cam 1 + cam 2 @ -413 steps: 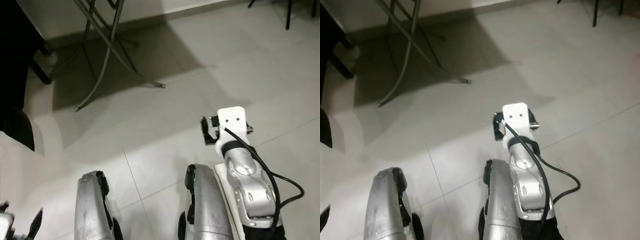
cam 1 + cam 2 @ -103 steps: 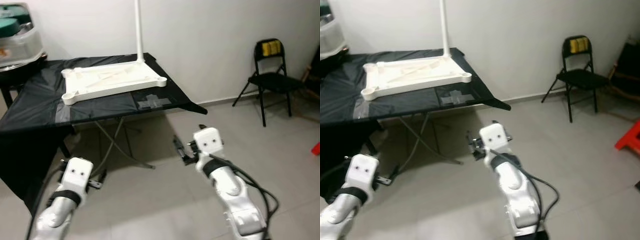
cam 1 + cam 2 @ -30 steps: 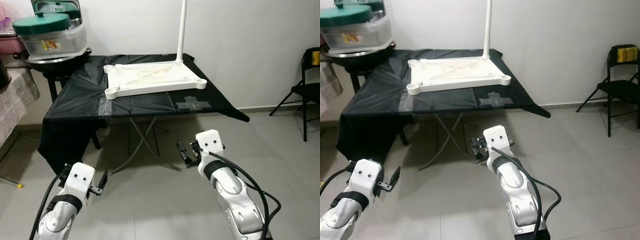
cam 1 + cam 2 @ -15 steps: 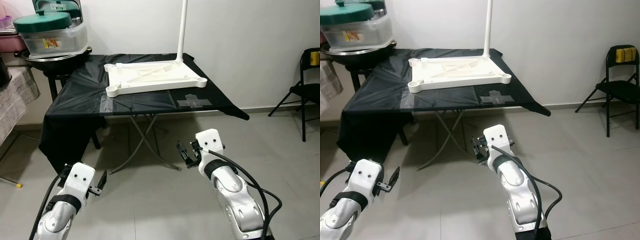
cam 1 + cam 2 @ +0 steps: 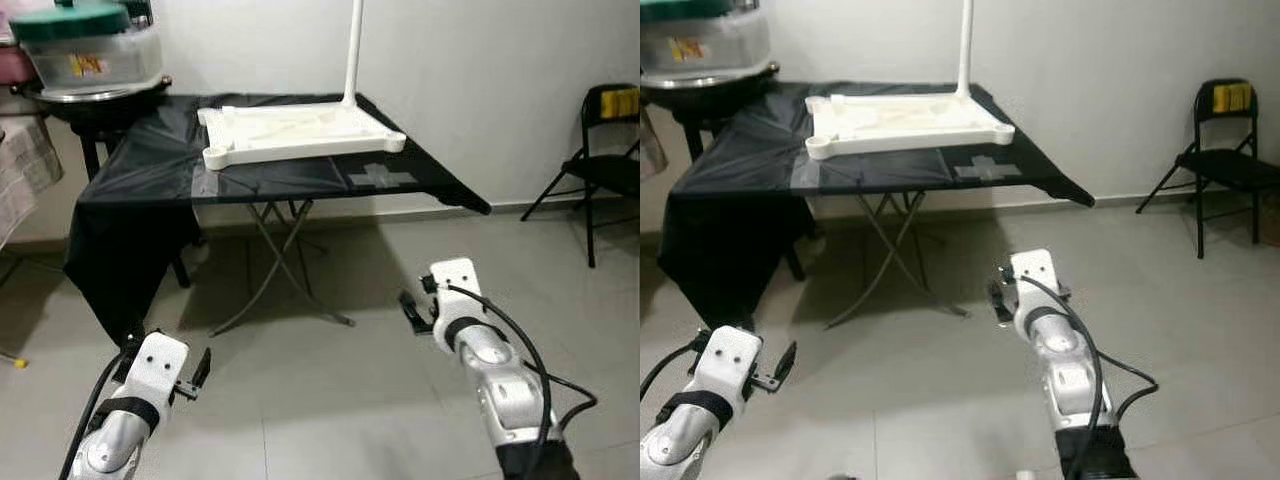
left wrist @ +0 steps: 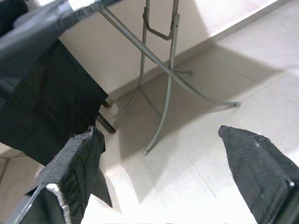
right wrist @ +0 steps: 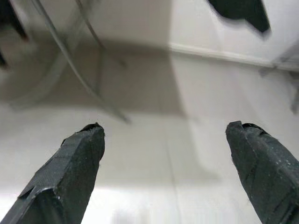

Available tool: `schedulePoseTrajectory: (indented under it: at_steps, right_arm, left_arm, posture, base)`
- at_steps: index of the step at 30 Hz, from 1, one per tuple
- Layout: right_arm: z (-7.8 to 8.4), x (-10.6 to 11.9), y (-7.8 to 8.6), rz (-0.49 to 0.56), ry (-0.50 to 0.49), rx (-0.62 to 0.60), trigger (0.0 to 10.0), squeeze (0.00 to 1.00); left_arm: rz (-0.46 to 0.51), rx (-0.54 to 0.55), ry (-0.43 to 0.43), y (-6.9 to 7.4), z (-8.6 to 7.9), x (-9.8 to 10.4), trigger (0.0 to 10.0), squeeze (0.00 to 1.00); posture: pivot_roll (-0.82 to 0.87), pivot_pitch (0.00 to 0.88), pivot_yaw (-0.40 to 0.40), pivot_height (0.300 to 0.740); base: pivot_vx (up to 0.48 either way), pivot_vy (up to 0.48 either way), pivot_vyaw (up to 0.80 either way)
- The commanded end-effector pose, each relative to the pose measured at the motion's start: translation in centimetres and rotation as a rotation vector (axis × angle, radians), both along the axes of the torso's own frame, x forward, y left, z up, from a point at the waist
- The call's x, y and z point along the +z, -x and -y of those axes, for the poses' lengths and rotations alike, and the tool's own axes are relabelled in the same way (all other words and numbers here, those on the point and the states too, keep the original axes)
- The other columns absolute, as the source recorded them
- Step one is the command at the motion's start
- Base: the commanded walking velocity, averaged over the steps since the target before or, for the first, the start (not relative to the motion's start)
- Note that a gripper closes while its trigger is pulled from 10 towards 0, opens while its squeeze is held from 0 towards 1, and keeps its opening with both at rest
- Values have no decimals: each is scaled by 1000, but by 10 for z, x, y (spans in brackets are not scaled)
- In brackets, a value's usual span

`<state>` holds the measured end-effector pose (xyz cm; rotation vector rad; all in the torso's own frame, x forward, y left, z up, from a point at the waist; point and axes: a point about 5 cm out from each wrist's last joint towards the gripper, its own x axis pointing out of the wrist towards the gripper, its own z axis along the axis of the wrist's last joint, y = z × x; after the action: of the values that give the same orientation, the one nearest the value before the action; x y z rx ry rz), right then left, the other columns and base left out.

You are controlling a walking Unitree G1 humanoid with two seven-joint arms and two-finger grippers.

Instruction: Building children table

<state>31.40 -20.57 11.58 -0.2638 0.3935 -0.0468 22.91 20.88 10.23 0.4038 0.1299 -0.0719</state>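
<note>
- Left eye view holds one folding desk point(image 5: 150, 190) under a black cloth, far and left, carrying one white children's tabletop point(image 5: 300, 133) upside down, with a single white leg point(image 5: 353, 50) upright at its far right corner.
- One lidded plastic tub point(image 5: 85, 45) stands far left; one black folding chair point(image 5: 600, 150) far right against the wall.
- Two grippers hover over bare floor tiles, well apart from the desk: left gripper point(image 6: 163, 182) and right gripper point(image 7: 163, 172), each with fingers spread and grasping nothing.
- Compared with half a second ago, the right arm sits further right and the desk looks about as far off.
- Crossed metal legs point(image 5: 270, 260) stand beneath the desk.
</note>
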Motion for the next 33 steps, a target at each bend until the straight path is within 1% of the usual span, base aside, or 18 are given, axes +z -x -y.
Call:
schedulePoseTrajectory:
  at_steps: [1, 2, 7, 14, 16, 24, 25, 26, 28, 30, 33]
  right_arm:
    - [9, -4, 2, -42, 33, -45, 10000, 0]
    - [12, -6, 4, -54, 46, -59, 10000, 0]
    - [15, -8, 8, -57, 46, -82, 10000, 0]
    - [14, -7, 7, -63, 28, -82, 10000, 0]
    - [9, -10, 8, -90, 31, -37, 10000, 0]
    - [5, -9, 9, -95, 23, 4, 10000, 0]
    - [-2, -6, 8, -72, 3, 53, 10000, 0]
    - [-2, -6, 8, -72, 3, 53, 10000, 0]
    - [-9, -4, 8, -55, -14, 93, 10000, 0]
    - [-13, -5, 9, -56, -27, 107, 10000, 0]
    - [-15, -7, 9, -61, -31, 107, 10000, 0]
  left_arm:
    - [-4, -3, -20, 2, 0, 0, 10000, 0]
    - [-6, -3, -20, 3, 0, -1, 10000, 0]
    - [-10, -3, -22, 4, 0, -2, 10000, 0]
    - [-12, -6, -30, 4, -1, -1, 10000, 0]
    - [-14, -5, -34, 4, -1, -2, 10000, 0]
    - [-19, -4, -38, 6, 0, -4, 10000, 0]
    - [-21, -4, -40, 6, 0, -4, 10000, 0]
    - [-21, -4, -40, 6, 0, -4, 10000, 0]
    - [-21, -5, -41, 5, 0, -4, 10000, 0]
    - [-21, -6, -42, 5, 0, -4, 10000, 0]
    - [-21, -7, -43, 4, 0, -4, 10000, 0]
  posture:
    - [-21, 0, -47, 610]
    - [-21, 0, -47, 605]
    - [-23, 0, -43, 590]
    - [-24, 0, -41, 565]
    - [-22, 0, -42, 550]
    - [-22, 0, -42, 525]
    - [-22, 0, -40, 515]
    - [-22, 0, -40, 515]
    - [-22, 0, -40, 505]
    - [-20, 0, -39, 495]
    - [-20, 0, -39, 485]
  base:
    - [0, 0, 0]
    - [0, 0, 0]
    - [0, 0, 0]
    - [0, 0, 0]
    - [0, 0, 0]
    - [0, 0, 0]
    - [0, 0, 0]
    - [0, 0, 0]
    - [0, 0, 0]
    - [0, 0, 0]
    - [0, 0, 0]
